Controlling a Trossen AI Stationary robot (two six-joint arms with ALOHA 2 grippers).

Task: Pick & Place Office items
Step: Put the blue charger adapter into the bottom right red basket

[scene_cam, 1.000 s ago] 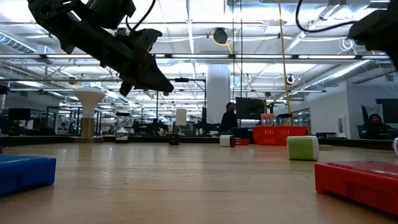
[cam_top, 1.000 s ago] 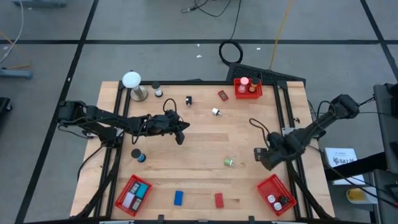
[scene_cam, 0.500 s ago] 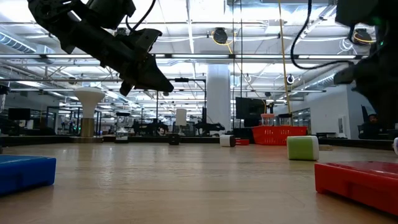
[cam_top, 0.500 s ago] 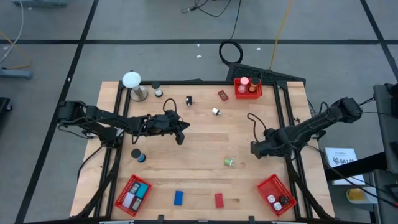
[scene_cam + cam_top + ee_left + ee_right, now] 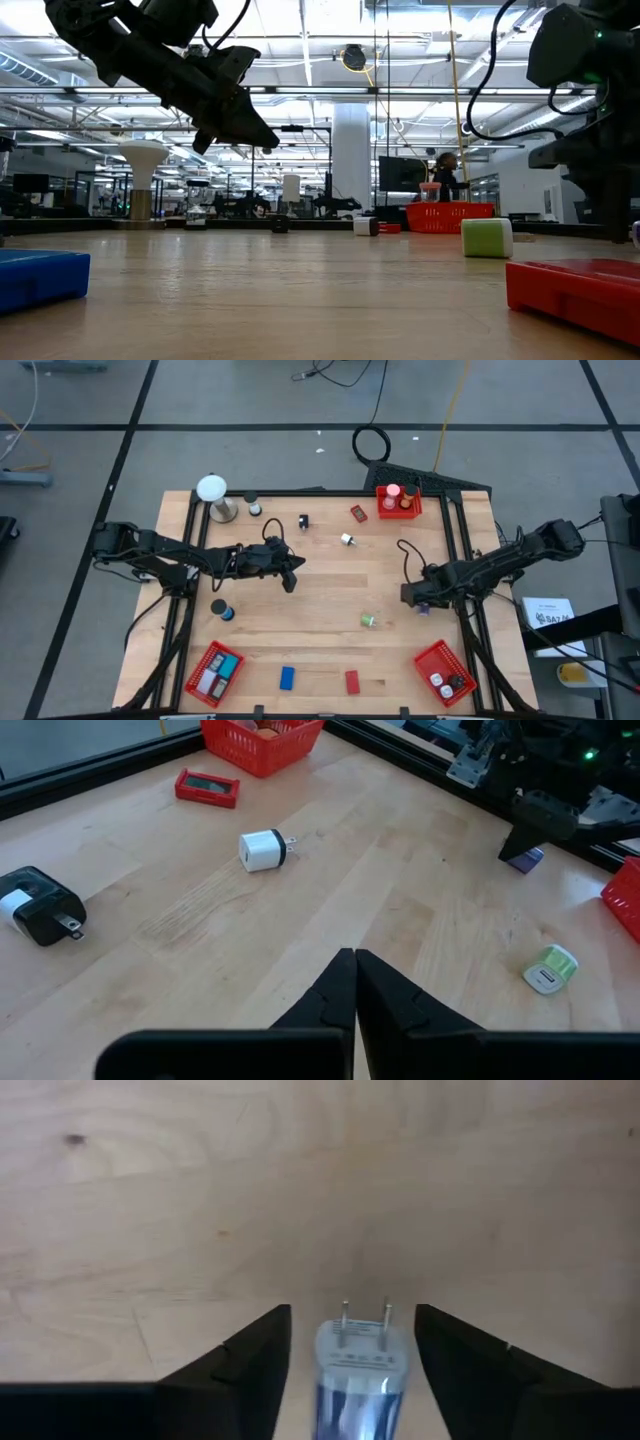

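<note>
My right gripper (image 5: 352, 1314) is open, low over the table's right side (image 5: 413, 597). Its fingers stand on either side of a small blue plug charger (image 5: 358, 1368) without touching it. The charger lies flat on the wood with its two prongs pointing away from the wrist, and shows as a purple speck (image 5: 424, 607) in the high view. My left gripper (image 5: 355, 982) is shut on nothing and hangs above the table's middle left (image 5: 290, 576). Other office items lie scattered: a white charger (image 5: 347, 540), a green-white one (image 5: 368, 621), a blue block (image 5: 287, 678) and a red block (image 5: 352, 681).
Red mesh baskets sit at the far right (image 5: 398, 502), near left (image 5: 214, 670) and near right (image 5: 444, 672). A white ball on a metal stand (image 5: 212, 495) is at the far left corner. A black charger (image 5: 40, 907), a red piece (image 5: 358, 513) and a dark roll (image 5: 222, 609) also lie about.
My right gripper has moved from beside the near-right basket toward the table's far edge and left. It has also come down toward the blue charger. The left arm has kept still.
</note>
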